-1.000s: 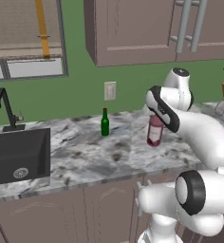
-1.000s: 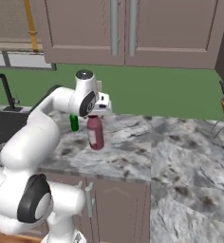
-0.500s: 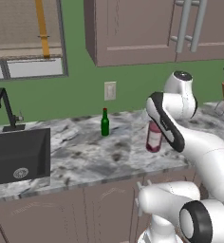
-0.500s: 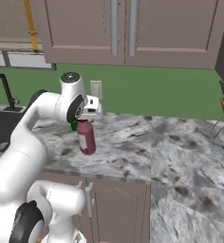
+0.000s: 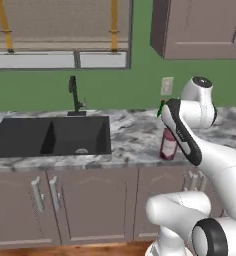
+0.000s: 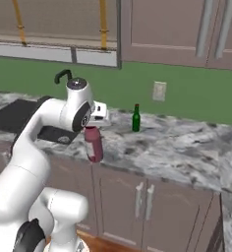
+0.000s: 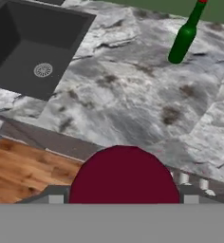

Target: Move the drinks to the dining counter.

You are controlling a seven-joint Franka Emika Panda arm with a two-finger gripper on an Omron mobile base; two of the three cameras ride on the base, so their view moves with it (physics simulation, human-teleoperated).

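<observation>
Even, bright rendered light; soft faint shadows; no glare; slightly blurry, low resolution.

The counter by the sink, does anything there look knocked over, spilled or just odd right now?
Nothing spilled or toppled. The green bottle stands upright on the marble counter. The dark red bottle hangs upright in the gripper, out over the counter's front edge, which fits carrying it away.

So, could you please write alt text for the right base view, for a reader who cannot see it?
The white robot arm's hand holds a dark red bottle near the front edge of a marble counter. A slim green bottle stands upright further back by the green wall, and a black sink lies to the left.
</observation>
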